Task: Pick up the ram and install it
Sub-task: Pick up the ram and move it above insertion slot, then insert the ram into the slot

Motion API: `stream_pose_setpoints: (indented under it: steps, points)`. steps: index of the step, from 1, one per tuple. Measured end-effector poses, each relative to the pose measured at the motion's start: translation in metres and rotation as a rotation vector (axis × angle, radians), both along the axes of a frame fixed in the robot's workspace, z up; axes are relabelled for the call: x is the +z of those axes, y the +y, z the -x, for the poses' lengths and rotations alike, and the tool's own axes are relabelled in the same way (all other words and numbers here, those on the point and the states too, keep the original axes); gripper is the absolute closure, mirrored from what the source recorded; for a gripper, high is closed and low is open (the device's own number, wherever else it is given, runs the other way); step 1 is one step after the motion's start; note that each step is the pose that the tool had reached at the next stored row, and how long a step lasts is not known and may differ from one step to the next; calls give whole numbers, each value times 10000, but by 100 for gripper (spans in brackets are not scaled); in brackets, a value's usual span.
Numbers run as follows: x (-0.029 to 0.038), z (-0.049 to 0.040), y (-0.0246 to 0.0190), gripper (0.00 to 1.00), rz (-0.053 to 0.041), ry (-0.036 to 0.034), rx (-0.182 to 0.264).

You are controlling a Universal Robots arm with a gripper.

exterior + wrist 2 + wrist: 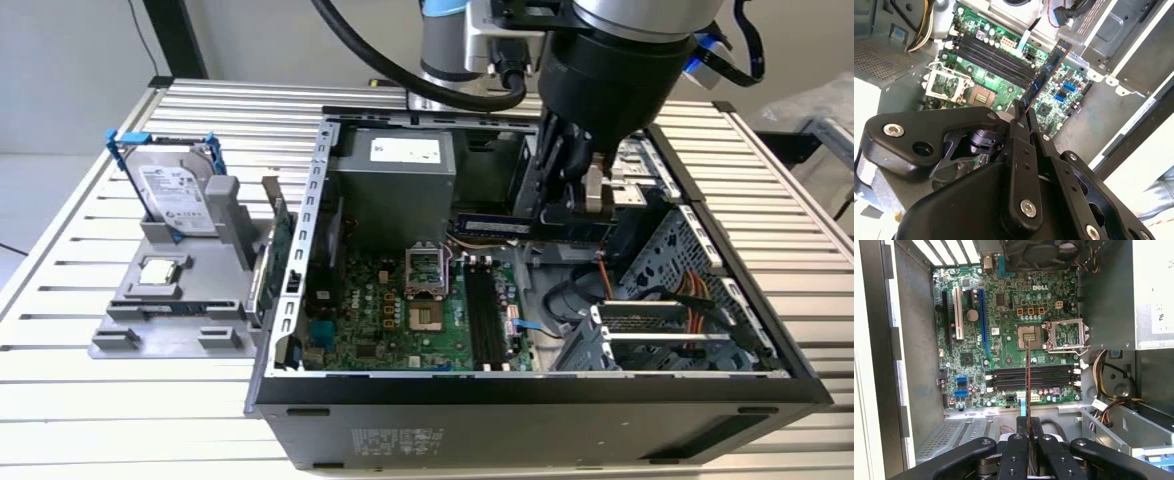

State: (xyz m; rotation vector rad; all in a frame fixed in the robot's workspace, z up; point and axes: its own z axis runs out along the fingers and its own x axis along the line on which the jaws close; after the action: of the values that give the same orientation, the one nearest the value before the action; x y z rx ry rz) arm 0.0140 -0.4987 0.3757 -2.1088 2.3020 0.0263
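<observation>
Over the motherboard [1064, 95], holds the ram [1046, 75] by its middle in a pinched hand [1022, 116], rest sticking out free above the black slots [996, 60], likely to keep its edge clear

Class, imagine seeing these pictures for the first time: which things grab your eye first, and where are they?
The gripper is shut on the ram, holding it over the open computer case. Below lies the green motherboard, with its black memory slots empty. On the exterior view's left, a hard drive stands in a grey holder.
</observation>
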Motion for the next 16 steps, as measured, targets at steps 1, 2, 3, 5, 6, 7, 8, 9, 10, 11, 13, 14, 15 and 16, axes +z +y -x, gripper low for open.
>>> stream_pose_setpoints:
  steps: [1, 2, 3, 5, 6, 7, 8, 9, 10, 11, 13, 14, 15, 16]
  points:
    - [0, -5, 0, 100, 0, 0, 0]
    - [0, -9, 0, 100, 0, 0, 0]
    - [0, -10, 2, 100, 0, -1, -1]
    - [0, -14, 9, 100, -1, -1, -1]
    - [0, -16, 13, 100, 0, 0, 2]
    - [0, -19, 18, 100, -1, -1, 5]
    - [0, -22, 22, 100, 0, -1, 8]
    - [0, -26, 26, 100, 0, 0, 11]
    - [0, -31, 31, 100, 1, 0, 17]
    - [0, -36, 36, 100, 0, 0, 24]
    - [0, -46, 46, 100, 0, 0, 38]
    - [0, -51, 52, 100, 0, -1, 44]
    - [0, -55, 58, 100, 0, 0, 50]
    - [0, -60, 64, 100, 0, 0, 56]
